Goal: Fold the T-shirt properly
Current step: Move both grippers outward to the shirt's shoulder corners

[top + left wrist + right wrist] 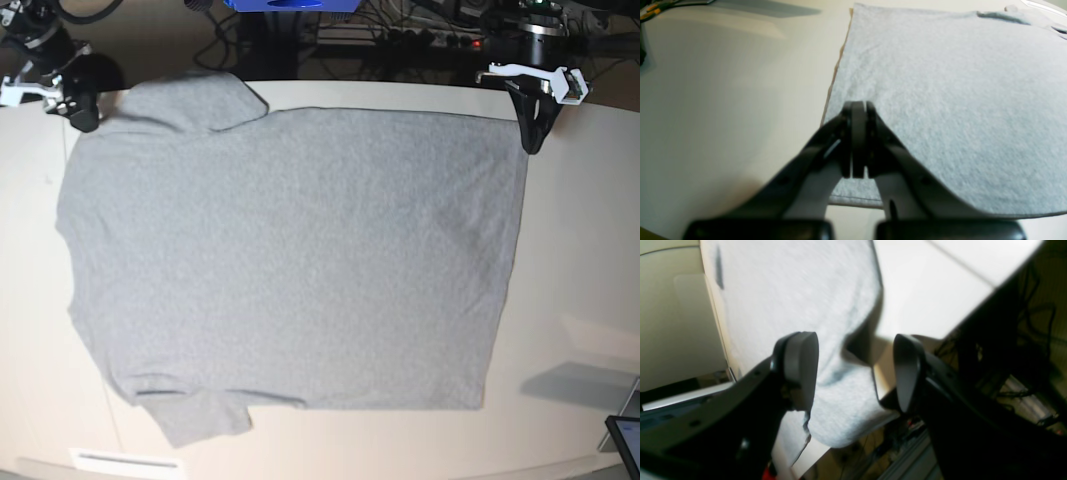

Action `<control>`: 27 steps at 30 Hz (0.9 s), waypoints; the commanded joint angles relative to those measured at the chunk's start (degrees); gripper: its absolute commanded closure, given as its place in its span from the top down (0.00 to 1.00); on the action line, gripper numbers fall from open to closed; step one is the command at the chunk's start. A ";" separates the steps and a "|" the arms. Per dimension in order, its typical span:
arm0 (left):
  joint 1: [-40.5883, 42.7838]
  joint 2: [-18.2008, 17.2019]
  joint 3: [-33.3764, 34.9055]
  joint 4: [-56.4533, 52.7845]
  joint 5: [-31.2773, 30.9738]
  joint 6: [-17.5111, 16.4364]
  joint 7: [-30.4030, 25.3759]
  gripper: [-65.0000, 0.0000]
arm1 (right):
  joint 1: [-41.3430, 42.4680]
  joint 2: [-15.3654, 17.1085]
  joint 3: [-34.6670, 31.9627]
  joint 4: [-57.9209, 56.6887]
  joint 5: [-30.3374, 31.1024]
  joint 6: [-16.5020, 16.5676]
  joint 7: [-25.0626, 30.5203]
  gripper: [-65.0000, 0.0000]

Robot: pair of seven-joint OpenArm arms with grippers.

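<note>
Shirt (pixel 290 260) first: we have it spread flat, plain grey side up, across the pale table (pixel 590 300), its straight hem toward the base view's right and its sleeves toward the left, one at the far edge and one at the near edge. No fold is made yet, so we judge ourselves at the very start, taking hold for the first fold.

Our left gripper (pixel 858 110) sits over the far hem corner with its jaws pressed together; no cloth is pinched between them, since the tips are well above the fabric. Our right gripper (pixel 855 370) stands at the far sleeve with its jaws spread wide, the pads (pixel 803 366) well above the cloth with nothing between them.

Next, we think, the right jaws must close on the sleeve edge and the left jaws on the hem corner, and both corners must then rise together and travel toward the near edge evenly, so the cloth doubles over without skewing or bunching.
</note>
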 commanded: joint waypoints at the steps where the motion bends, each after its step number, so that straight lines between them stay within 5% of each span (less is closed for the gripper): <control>1: 0.62 -0.59 -0.44 0.65 -0.56 0.08 -1.69 0.00 | 0.83 0.63 0.26 -0.18 1.34 0.78 -0.71 0.53; 22: 0.79 -0.51 -0.44 0.65 -0.56 0.08 -1.43 0.00 | 6.98 1.95 0.17 -3.70 1.34 0.78 -3.26 0.53; 27: 0.79 -0.51 -0.44 0.65 -0.56 0.08 -1.43 0.00 | 7.86 2.04 0.17 -5.37 1.34 0.78 -3.35 0.28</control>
